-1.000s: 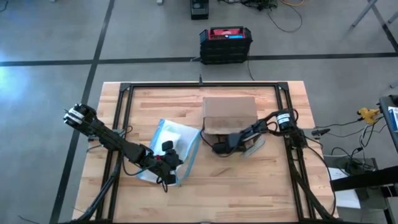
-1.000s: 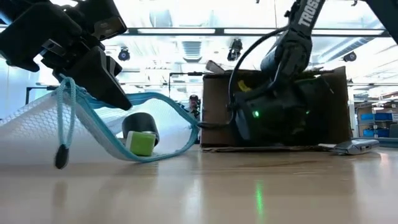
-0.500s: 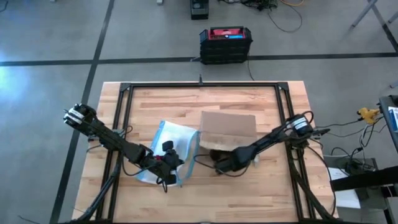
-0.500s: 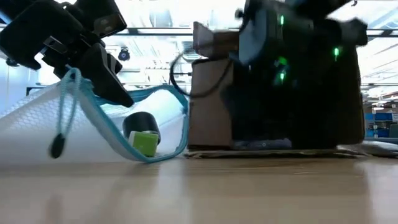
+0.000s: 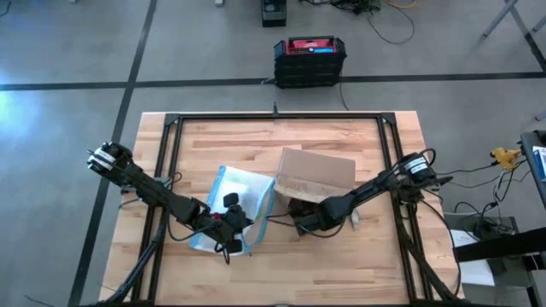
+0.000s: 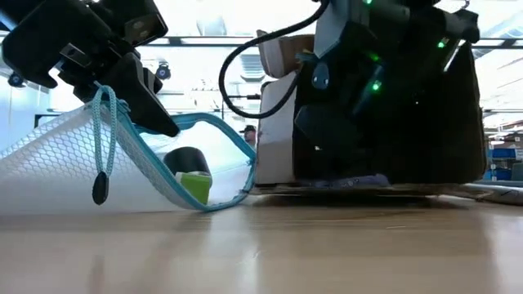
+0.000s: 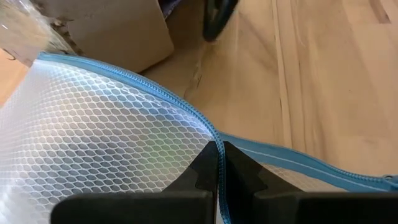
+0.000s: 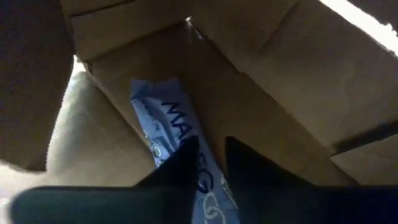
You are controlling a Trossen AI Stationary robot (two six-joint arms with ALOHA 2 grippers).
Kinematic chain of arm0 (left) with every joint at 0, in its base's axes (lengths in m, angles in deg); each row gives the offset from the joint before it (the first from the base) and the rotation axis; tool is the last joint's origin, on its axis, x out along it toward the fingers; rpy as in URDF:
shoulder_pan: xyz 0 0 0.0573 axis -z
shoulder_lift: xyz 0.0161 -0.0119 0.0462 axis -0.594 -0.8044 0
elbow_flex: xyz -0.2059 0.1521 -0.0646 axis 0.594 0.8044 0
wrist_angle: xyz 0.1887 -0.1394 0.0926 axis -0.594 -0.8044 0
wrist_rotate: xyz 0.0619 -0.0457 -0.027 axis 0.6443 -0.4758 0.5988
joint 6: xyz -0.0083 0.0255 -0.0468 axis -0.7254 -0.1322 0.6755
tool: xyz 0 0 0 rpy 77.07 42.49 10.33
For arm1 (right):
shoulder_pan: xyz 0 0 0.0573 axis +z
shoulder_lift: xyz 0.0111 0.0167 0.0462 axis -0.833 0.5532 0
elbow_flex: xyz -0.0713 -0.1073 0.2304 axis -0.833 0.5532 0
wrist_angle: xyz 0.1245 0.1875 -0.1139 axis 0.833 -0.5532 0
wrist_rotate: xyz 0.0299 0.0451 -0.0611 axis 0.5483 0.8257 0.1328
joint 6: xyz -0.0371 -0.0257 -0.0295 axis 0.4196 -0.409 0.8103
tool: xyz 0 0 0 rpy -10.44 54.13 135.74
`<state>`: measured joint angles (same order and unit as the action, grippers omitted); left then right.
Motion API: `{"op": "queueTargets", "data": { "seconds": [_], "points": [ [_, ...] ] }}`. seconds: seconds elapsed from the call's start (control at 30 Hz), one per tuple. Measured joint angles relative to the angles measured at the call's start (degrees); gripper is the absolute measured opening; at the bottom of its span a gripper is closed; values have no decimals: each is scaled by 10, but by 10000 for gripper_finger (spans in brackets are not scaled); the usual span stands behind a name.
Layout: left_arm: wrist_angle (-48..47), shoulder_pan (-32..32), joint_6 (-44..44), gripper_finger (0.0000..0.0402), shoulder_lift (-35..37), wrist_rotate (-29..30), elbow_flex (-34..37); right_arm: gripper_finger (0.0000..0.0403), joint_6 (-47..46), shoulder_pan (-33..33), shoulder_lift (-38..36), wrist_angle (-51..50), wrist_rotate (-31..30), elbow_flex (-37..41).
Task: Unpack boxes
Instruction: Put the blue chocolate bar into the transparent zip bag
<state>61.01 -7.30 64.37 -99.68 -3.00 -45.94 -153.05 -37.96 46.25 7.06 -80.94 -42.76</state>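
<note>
A clear mesh pouch with a blue zipper edge [image 5: 232,205] lies on the wooden table [image 5: 205,136], left of centre and nearer the front edge. Its mouth gapes, showing a green block [image 6: 193,184] and a dark roll [image 6: 185,159] inside. Beyond the table's far edge, a black-and-red plastic case [image 5: 310,60] stands on the floor.

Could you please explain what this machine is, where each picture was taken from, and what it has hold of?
Two robot arms work at a wooden table. One camera looks straight down, one sits at table height, and one rides on each wrist. The left tool is shut on the blue zipper edge of a mesh pouch, holding it open; a green and a dark item lie inside. The right tool, fingers slightly apart, reaches into the cardboard box toward a blue-and-white packet. Whether it grips the packet is unclear.
</note>
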Motion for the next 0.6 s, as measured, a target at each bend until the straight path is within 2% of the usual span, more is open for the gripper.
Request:
{"op": "queueTargets", "data": {
  "seconds": [0.2, 0.33, 0.47, 0.6],
  "points": [
    [0, 0, 0, 0, 0, 0, 0, 153, 14, -31, 0, 72, 46, 39],
    [0, 0, 0, 0, 0, 0, 0, 185, 38, -49, -1, 144, 60, 74],
    [1, 0, 0, 0, 0, 0, 0, 178, 33, -65, -3, 161, 58, 92],
    [1, 0, 0, 0, 0, 0, 0, 128, 37, -69, -3, 160, 60, 92]
  ]
}}
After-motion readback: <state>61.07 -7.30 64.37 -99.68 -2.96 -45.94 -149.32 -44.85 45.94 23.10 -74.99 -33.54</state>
